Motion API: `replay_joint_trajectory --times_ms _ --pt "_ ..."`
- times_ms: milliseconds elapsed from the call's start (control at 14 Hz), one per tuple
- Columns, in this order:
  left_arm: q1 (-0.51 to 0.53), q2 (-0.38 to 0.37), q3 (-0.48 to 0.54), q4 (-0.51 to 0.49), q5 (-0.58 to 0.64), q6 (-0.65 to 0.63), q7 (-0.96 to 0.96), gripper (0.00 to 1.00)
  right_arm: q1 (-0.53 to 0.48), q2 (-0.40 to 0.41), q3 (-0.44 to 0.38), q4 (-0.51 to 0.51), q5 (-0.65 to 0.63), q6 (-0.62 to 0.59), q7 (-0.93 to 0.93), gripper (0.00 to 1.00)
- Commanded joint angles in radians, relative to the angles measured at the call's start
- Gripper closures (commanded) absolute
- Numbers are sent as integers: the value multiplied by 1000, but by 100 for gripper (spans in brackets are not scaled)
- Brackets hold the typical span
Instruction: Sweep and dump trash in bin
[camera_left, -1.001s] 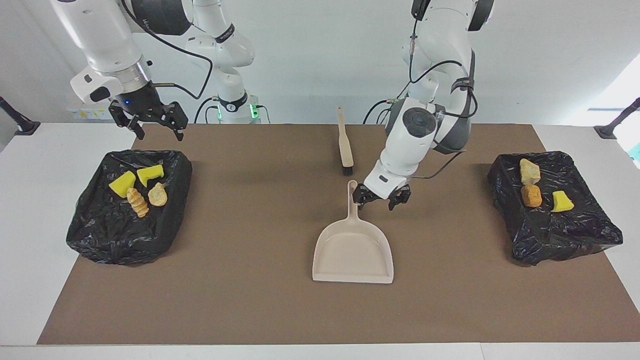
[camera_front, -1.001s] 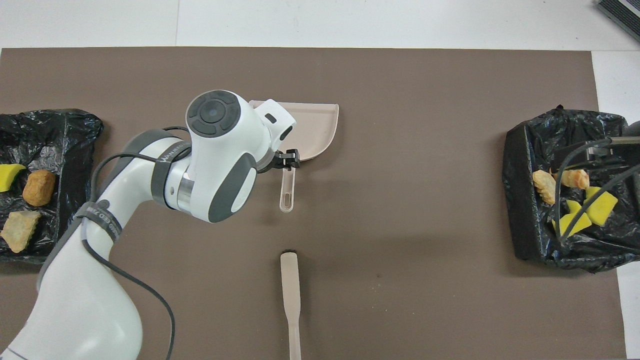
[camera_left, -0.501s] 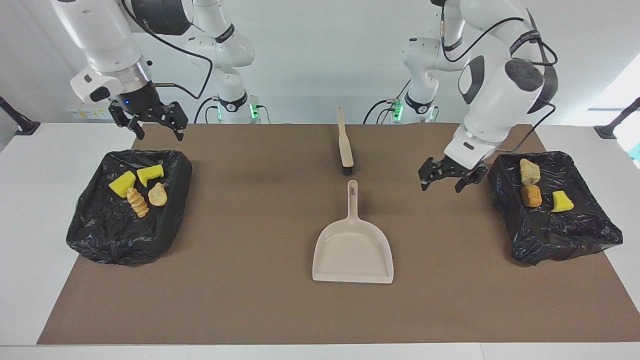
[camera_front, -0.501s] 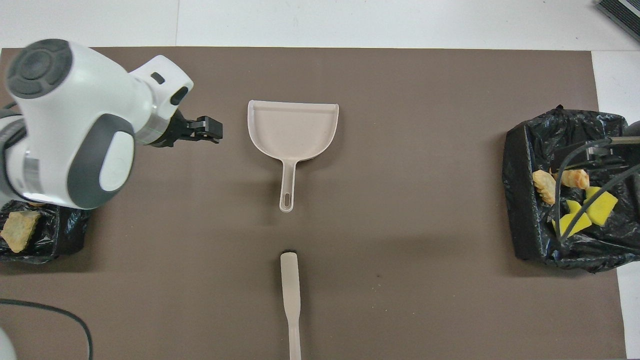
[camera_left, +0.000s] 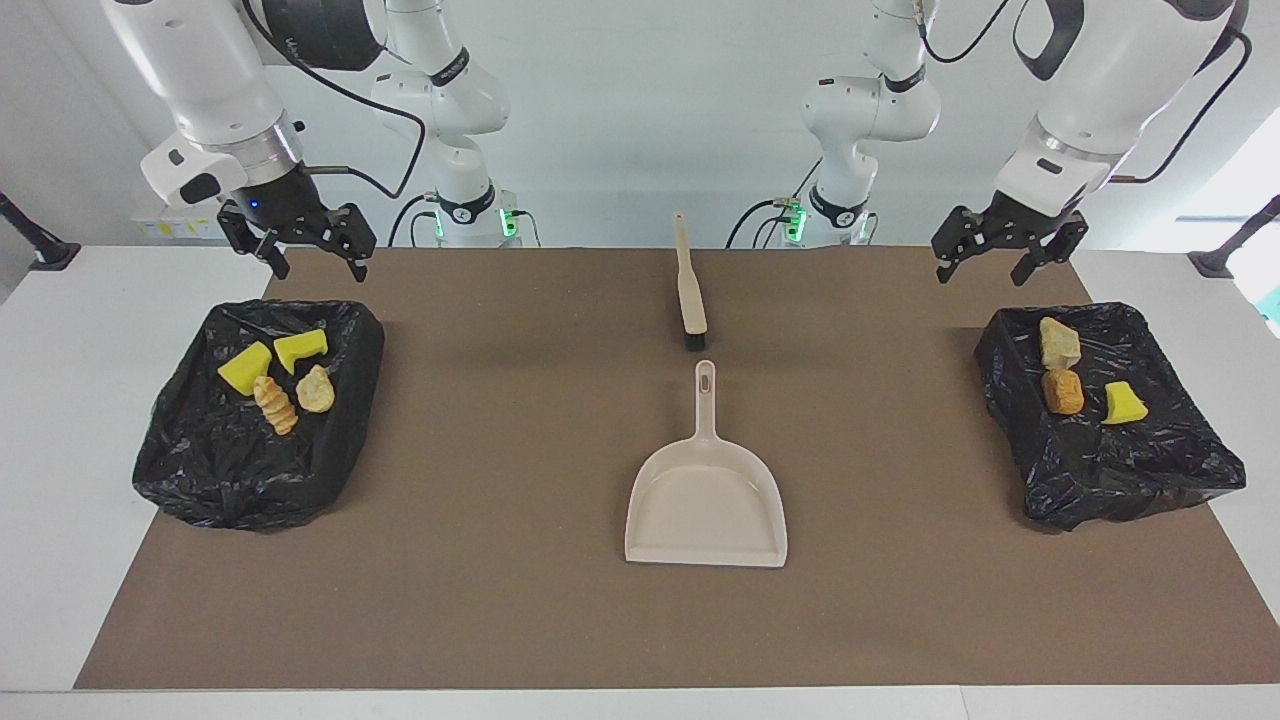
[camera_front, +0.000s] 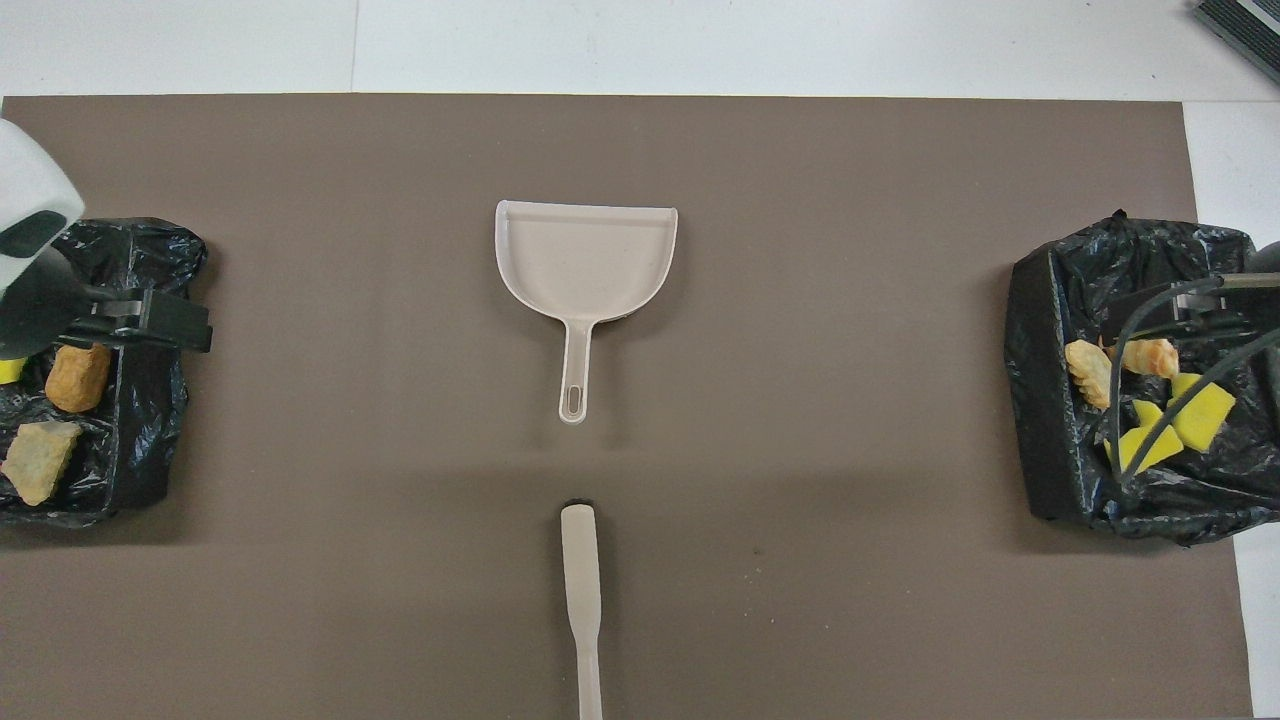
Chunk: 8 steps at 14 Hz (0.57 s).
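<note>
— Where do the two cameras sit?

— One hangs high across the table and faces me, my bases along its top edge. The other is high above my own end, looking forward and steeply down.

— What do they share?

— The brown mat (camera_left: 520, 620), dustpan (camera_left: 706, 505), brush (camera_front: 582, 590) and both black-lined bins (camera_front: 1060, 440), half a turn apart.
</note>
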Motion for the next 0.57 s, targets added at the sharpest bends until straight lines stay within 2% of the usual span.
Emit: replay_joint_trajectory --times_ms 0,501 --pt "1 20 0 92 42 -119 21 0 -6 -18 5 -20 16 5 16 0" --pt "3 -7 9 77 56 -116 45 0 -6 -18 5 -20 16 5 16 0"
